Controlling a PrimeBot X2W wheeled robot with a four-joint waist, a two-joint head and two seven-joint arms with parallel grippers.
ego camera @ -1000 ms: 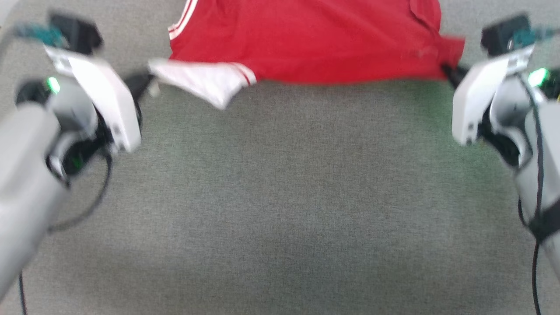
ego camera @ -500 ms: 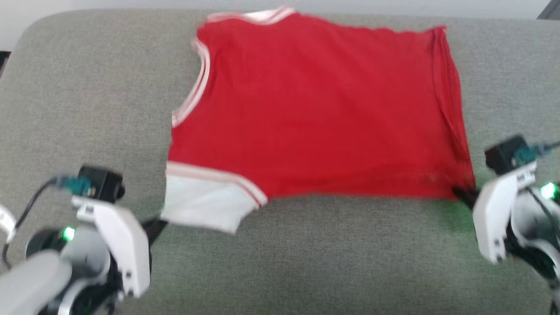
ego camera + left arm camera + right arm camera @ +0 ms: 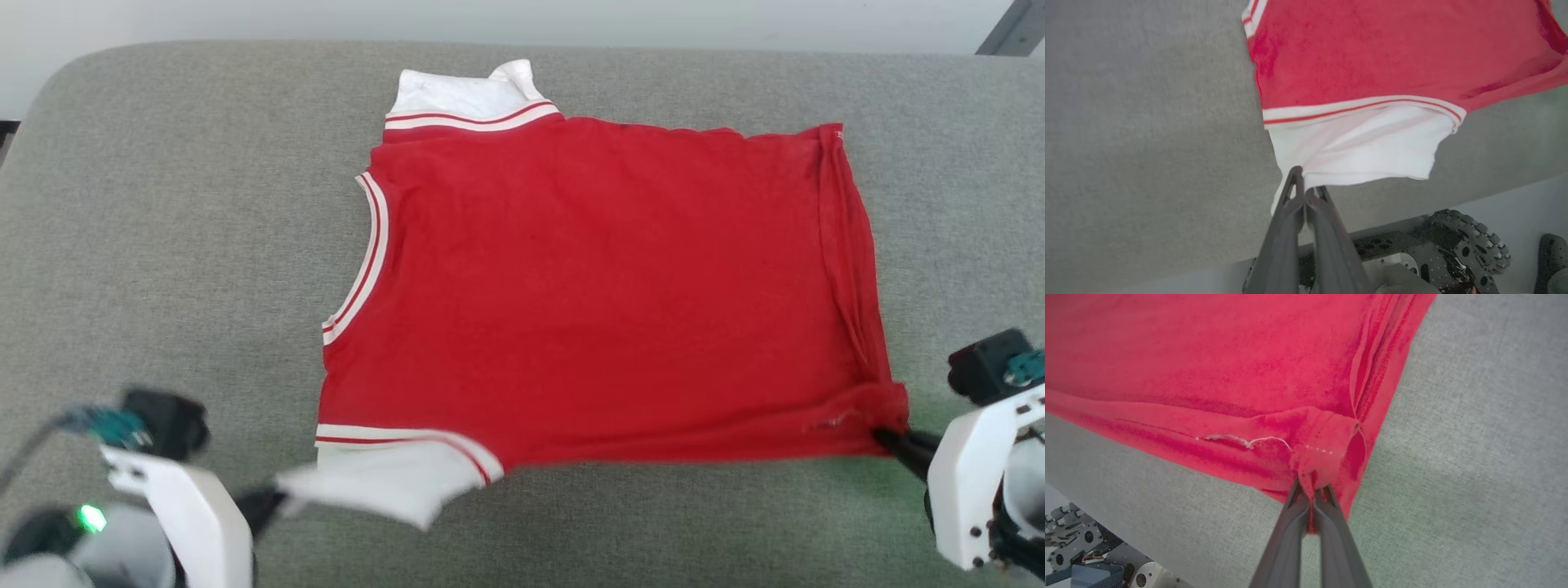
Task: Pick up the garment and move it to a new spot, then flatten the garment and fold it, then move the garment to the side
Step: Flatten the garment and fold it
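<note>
Red garment (image 3: 604,294) lies spread out mid grey padded table (image 3: 163,204), neckline trim toward 9 o'clock, far sleeve at 12. L pincer (image 3: 273,500) at 7 o'clock is clamped tight on the near white sleeve's (image 3: 384,490) edge. R pincer (image 3: 891,441) at 4 o'clock is pinched on the hem corner (image 3: 886,408), cloth bunched btwn its 2 fingers

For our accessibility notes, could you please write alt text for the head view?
A red jersey with white, stripe-trimmed sleeves lies spread on a grey upholstered surface. The left hand, at lower left, pinches the near white sleeve; the right hand, at lower right, pinches the jersey's near red corner.
</note>
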